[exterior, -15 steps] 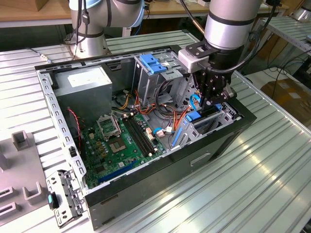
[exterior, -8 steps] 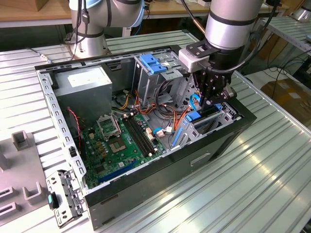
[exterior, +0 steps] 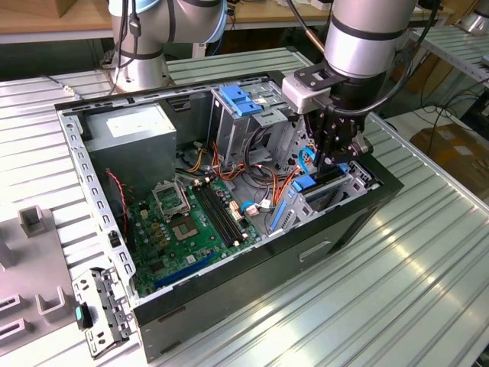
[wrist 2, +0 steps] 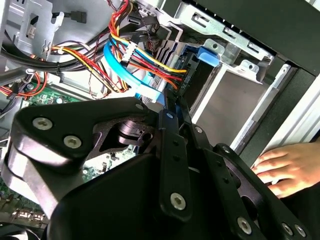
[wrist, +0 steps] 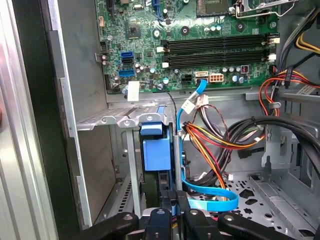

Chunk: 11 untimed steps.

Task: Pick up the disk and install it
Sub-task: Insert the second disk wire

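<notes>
The disk (wrist: 156,156) stands on edge in the bay of the case (exterior: 321,245), by the front wall, and I see its blue rail end just beside the blue cable (wrist: 210,196). My gripper (exterior: 336,157) sits right above it, fingers (wrist: 172,220) pressed close on its top edge. A hand (wrist 2: 292,167) rests on the table, outside the case.

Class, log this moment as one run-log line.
tool: low inside the computer case | disk: standing on edge in its bay, below the tool | hand: resting on table beside case
</notes>
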Available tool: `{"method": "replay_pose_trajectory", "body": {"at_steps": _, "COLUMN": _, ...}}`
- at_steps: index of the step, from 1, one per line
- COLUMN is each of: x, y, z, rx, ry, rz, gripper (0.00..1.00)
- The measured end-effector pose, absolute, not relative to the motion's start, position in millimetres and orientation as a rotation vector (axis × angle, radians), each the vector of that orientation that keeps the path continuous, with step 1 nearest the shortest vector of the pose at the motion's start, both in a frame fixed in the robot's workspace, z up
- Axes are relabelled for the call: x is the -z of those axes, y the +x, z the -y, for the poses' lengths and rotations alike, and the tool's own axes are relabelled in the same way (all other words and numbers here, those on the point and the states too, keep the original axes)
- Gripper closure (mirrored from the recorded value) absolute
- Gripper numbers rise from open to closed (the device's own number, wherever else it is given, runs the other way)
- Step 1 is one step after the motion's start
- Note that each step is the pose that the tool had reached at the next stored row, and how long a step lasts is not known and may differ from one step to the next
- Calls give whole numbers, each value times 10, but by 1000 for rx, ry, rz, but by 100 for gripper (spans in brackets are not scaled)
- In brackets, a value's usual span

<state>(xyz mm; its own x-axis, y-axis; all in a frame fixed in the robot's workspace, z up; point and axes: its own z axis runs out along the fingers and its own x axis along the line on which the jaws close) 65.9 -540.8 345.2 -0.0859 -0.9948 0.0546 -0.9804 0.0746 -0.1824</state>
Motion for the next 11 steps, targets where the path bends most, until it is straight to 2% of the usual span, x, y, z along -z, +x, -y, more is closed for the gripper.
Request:
{"method": "replay_pose_trajectory", "body": {"at_steps": 5, "x": -3452, "y": 660, "z": 5447, "rx": 255, "ry": -2064, "rz": -2240, "gripper": 84}}
{"method": "replay_pose_trajectory", "body": {"at_steps": 11, "x": -3452, "y": 663, "z": 5504, "rx": 209, "ry": -2044, "rz": -2234, "gripper": 84}}
